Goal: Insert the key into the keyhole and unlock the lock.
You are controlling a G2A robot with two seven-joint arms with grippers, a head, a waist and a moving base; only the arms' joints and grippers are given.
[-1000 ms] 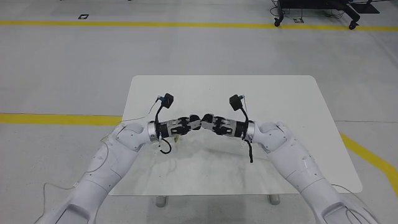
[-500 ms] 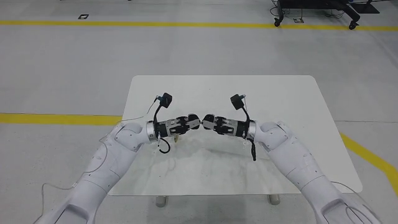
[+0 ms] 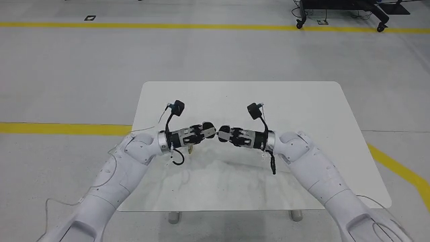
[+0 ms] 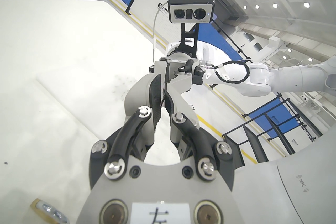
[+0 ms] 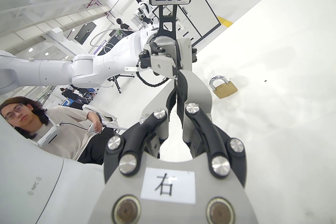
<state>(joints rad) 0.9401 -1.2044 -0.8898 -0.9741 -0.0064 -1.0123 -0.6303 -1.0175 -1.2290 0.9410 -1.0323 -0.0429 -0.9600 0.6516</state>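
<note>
Brass padlock with silver shackle [image 5: 224, 87] lay flat on the white tabletop [image 3: 302, 107], beneath the left arm's wrist and touching neither claw. Left claw [image 4: 163, 97] hung above the tabletop's middle, fingers pressed together, the key between them. Right claw [image 5: 178, 89] faced it tip to tip, a small gap apart, likewise closed on the key.

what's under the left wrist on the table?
A brass padlock lying flat on the white table, shackle looks closed. From above, the left arm covers part of it; its keyhole is hidden.
</note>
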